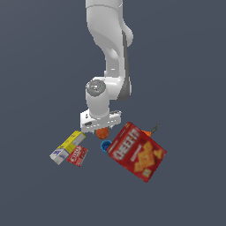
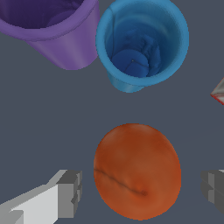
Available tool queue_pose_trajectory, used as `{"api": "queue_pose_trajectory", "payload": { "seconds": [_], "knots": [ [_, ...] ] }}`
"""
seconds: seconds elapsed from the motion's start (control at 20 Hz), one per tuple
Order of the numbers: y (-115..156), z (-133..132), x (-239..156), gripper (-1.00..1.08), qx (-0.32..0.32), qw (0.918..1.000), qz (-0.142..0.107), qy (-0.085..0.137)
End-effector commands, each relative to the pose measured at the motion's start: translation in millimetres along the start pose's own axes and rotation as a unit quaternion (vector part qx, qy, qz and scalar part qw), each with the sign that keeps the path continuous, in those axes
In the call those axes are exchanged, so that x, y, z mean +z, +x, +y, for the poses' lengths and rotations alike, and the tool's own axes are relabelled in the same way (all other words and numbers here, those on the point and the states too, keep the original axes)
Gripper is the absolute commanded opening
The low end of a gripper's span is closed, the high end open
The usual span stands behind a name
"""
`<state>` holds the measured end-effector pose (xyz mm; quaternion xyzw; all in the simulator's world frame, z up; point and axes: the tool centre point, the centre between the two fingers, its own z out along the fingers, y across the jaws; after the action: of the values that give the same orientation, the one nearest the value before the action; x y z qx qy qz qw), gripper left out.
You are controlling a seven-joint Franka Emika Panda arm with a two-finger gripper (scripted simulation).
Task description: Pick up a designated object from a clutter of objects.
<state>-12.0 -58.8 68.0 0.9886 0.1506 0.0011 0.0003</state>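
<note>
The small orange-red ball (image 2: 137, 170) lies on the grey floor; in the exterior view it (image 1: 102, 133) peeks out just under the hand. My gripper (image 2: 140, 190) is open and straddles the ball, with one finger (image 2: 65, 194) on each side and small gaps to the ball. In the exterior view the gripper (image 1: 101, 128) is low, right over the clutter. The blue cup (image 2: 142, 43) and the purple cup (image 2: 57, 30) stand upright just beyond the ball. The purple cup is hidden in the exterior view.
The big red Cheez-It box (image 1: 137, 152) lies tilted on the exterior view's right of the ball, not showing in the wrist view. The blue cup (image 1: 106, 145) sits beside it. A yellow-and-white box (image 1: 67, 147) and small red packet (image 1: 77, 156) lie on the left.
</note>
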Motion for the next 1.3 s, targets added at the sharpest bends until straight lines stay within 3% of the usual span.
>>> {"api": "queue_pose_trajectory", "payload": {
  "seconds": [0.0,0.3,0.35,1.25],
  "knots": [
    [-0.7,-0.1,11.0,1.0,0.0,1.0,0.0,0.0],
    [-0.6,-0.1,20.9,1.0,-0.001,1.0,-0.001,0.0],
    [-0.6,-0.1,20.9,-1.0,-0.001,1.0,-0.001,0.0],
    [-0.3,-7.4,5.5,-1.0,0.0,1.0,-0.001,0.0]
  ]
}}
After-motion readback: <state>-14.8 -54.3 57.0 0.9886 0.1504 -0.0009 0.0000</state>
